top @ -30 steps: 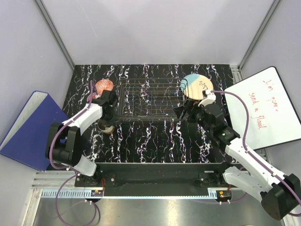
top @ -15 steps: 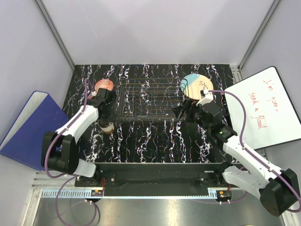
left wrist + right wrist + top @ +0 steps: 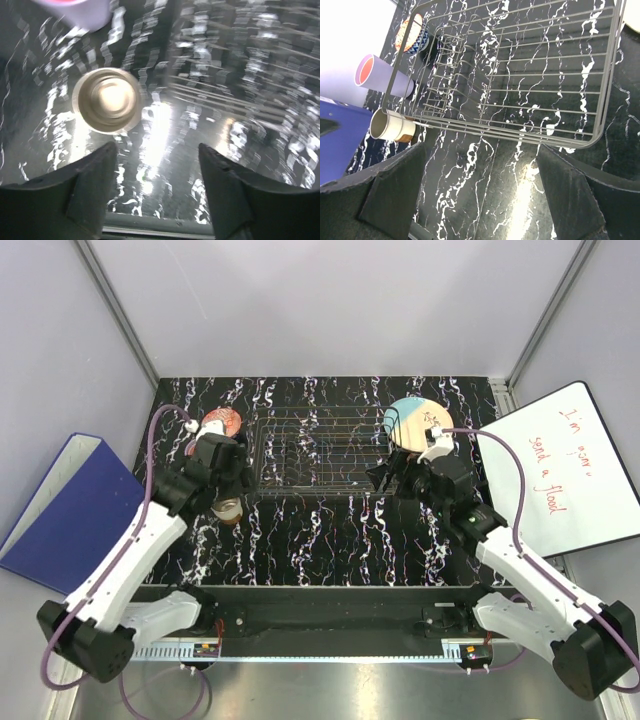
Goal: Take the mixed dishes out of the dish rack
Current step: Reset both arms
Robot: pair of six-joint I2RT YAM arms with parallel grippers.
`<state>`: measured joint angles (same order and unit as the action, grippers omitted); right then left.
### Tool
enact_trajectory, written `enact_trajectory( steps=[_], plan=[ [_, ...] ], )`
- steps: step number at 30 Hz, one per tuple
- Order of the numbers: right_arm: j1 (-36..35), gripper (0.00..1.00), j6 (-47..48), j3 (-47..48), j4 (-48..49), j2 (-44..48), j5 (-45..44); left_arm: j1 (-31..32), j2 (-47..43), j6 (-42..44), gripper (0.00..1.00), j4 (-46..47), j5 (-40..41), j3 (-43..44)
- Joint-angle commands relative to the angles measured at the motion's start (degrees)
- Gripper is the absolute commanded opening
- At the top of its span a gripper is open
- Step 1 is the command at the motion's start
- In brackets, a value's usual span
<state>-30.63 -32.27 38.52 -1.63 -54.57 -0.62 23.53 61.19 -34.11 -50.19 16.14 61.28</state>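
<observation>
Left gripper [image 3: 156,155] fingers apart above whitish cup [image 3: 107,100], left of dish rack [image 3: 510,134]. Right gripper [image 3: 480,167] fingers wide apart, empty. Risk: a low left finger clips the cup and topples it.

The table [image 3: 330,540] is black, streaked with white marble veins. The dish rack [image 3: 520,90] is thin grey wire. The plate [image 3: 412,420] is part light blue, part cream (small dark marks sit on the cream). The bowl [image 3: 412,32] is mottled red-orange inside and patterned blue and white outside. The lavender cup [image 3: 382,75] shows a salmon-pink inside. The whitish cup [image 3: 106,100] has an orange-brown band at its foot. The whiteboard [image 3: 560,475] bears red handwriting.
</observation>
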Motion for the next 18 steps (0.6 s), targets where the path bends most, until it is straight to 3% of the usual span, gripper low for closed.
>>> enact_trajectory(
  steps=[1, 8, 13, 18],
  plan=[
    [-0.1, 1.00, 4.1, 4.9, -3.5, 1.1, -2.0, 8.5, -4.0, -0.8, 0.76, -1.3, 9.4, 3.4],
    [-0.1, 1.00, 6.9, 5.9, -9.7, 3.5, -3.9, 23.9, -5.3, 0.6, 0.93, -0.9, 19.4, 3.9],
    [-0.5, 1.00, 8.7, 5.9, -15.5, 8.4, -6.0, 35.9, -0.7, 1.4, 0.99, -1.0, 29.1, 5.7],
    [-1.0, 1.00, 10.7, 7.2, -21.2, 12.5, -9.6, 39.8, 6.3, 2.6, 0.99, 0.0, 29.3, 7.5]
  ],
)
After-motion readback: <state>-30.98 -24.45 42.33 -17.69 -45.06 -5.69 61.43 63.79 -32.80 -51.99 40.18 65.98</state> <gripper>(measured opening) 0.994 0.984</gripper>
